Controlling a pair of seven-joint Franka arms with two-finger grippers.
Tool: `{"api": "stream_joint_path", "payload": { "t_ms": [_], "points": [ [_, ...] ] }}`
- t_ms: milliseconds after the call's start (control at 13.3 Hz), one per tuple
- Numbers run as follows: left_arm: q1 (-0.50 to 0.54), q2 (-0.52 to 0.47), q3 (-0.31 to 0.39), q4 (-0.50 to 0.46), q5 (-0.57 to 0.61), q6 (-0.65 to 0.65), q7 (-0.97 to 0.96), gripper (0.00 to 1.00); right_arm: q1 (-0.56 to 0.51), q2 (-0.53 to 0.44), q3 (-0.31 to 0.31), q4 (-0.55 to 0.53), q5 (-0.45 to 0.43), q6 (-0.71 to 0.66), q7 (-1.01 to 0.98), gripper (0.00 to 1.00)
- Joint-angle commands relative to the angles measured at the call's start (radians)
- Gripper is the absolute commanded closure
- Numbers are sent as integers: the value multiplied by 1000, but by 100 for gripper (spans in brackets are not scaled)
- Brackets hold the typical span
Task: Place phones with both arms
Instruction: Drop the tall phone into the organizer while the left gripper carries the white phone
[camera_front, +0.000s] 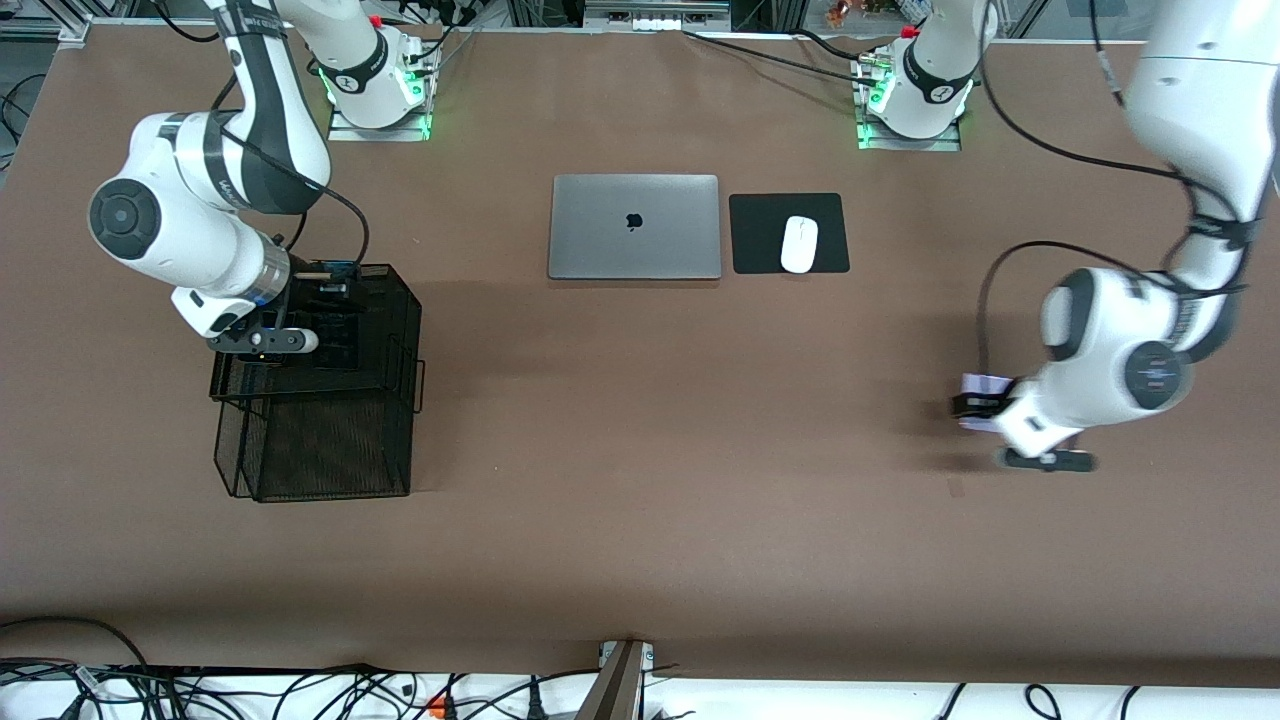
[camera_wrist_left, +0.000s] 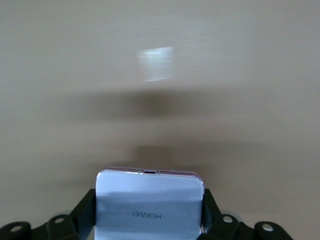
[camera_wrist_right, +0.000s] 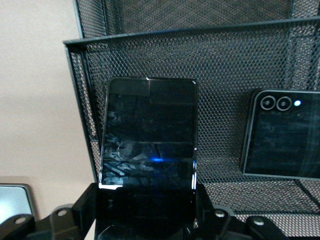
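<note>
Front view, mesh rack (camera_front: 330, 440), glossy slab phone (camera_wrist_right: 147, 135)

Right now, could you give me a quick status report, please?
Left gripper holds white phone above bare table. Right gripper holds long black phone in mesh rack, beside camera phone. Nothing blocking.

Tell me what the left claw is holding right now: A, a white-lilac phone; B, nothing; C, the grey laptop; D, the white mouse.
A: in the left wrist view the left claw is clamped on the white-lilac phone, while the mouse sits on its pad beside the laptop.
</note>
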Motion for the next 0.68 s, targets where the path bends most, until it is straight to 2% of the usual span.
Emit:
{"api": "stream_joint_path", "payload": {
  "t_ms": [0,150,225,300,375,525,600],
  "points": [
    [-118,3,13,26,-3,-32,-107,100,4,-9,3,-21,-10,54,0,85],
    [-241,26,13,66,-53,-32,-240,100,4,28,3,-20,-9,91,2,83],
    [-305,56,13,112,-61,-32,-310,100,3,39,3,-20,-9,98,2,77],
    [-358,85,13,150,-61,-32,-385,100,-2,53,3,-17,-7,108,0,63],
    [-407,113,13,187,-61,-32,-444,99,-2,68,3,-15,-4,117,0,59],
    [-488,159,15,250,-60,-29,-539,99,-2,87,3,-14,-1,127,3,34],
    [-525,177,15,272,-61,-22,-571,99,-2,90,3,-14,2,130,2,27]
  ]
}}
